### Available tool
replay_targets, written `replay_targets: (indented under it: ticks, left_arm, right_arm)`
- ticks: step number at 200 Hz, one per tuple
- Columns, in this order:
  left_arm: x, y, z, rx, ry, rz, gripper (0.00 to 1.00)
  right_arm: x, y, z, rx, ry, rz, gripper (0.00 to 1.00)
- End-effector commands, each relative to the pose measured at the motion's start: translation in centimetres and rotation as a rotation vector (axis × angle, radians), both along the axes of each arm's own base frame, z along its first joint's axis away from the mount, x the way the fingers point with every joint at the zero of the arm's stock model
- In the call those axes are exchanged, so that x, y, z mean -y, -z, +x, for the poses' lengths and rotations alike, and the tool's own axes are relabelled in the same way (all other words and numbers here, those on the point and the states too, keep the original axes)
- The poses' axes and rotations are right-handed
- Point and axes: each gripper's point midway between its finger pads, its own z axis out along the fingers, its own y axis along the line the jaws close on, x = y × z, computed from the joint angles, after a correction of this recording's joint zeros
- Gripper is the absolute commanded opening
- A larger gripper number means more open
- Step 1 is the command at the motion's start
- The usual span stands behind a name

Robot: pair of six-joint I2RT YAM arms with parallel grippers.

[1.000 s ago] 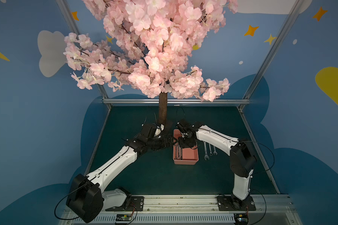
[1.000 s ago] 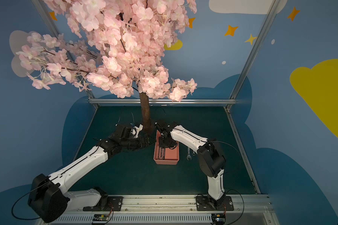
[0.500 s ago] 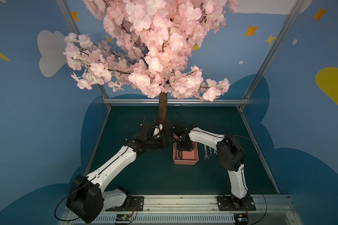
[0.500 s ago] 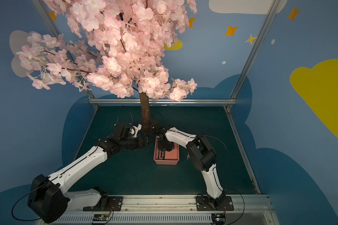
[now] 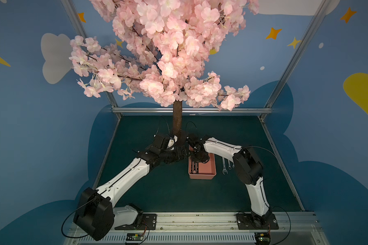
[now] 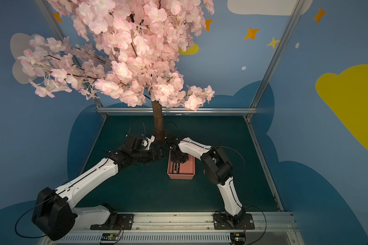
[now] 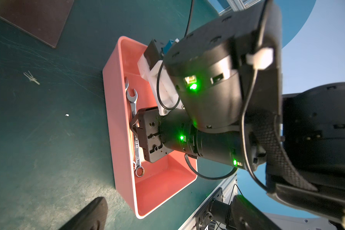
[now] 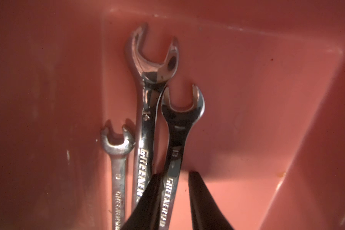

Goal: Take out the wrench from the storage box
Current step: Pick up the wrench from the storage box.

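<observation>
The salmon-pink storage box (image 5: 202, 176) (image 6: 180, 176) (image 7: 118, 151) lies on the green table in front of the tree trunk. Three silver wrenches lie side by side along one long wall. My right gripper (image 8: 175, 174) (image 7: 133, 126) (image 5: 197, 162) reaches down into the box and is open, narrowly. Its jaws straddle the shank of the wrench (image 8: 179, 123) (image 7: 136, 147) marked 13. One finger touches the shank and the other stands a small gap off. My left gripper (image 5: 182, 153) hovers just outside the box's left wall, open and holding nothing. Both of its fingers (image 7: 88, 215) show.
A larger wrench (image 8: 147, 99) and a small wrench (image 8: 118, 159) lie close beside the straddled one. More wrenches (image 5: 224, 167) lie on the table right of the box. The tree trunk (image 5: 177, 123) and its dark base plate (image 7: 34, 20) stand just behind both grippers.
My right arm has moved down into the box to the wrenches along its left wall, and its jaws have narrowed. The left arm has barely moved.
</observation>
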Motion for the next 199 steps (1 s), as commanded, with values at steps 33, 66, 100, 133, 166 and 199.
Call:
replay_targets:
  ticks: [33,66,100,133,166,199]
  left_arm:
    - [0.0,-0.3,-0.3,-0.003,0.023,-0.005,1.0]
    - [0.0,-0.5,-0.3,-0.002,0.027,0.002,1.0]
    - [0.0,-0.8,-0.1,0.005,0.035,0.006,1.0]
    - [-0.1,-0.8,-0.2,0.005,0.032,0.007,1.0]
    - [0.0,-0.9,-0.1,0.004,0.032,0.0,1.0]
    - [0.3,-1.3,-0.1,-0.009,0.031,-0.023,1.0]
  right_arm:
    - [3.4,5.9,-1.8,-0.113,0.057,-0.131,0.26]
    - [3.8,4.9,-2.4,-0.103,0.052,-0.116,0.15]
    - [3.5,4.3,-2.1,-0.091,0.045,-0.101,0.09]
    - [3.1,1.8,-1.2,-0.034,0.028,-0.08,0.02]
    - [2.6,-1.8,-0.6,0.025,0.009,-0.029,0.0]
    - [2.6,-5.6,0.0,0.088,-0.01,-0.017,0.0]
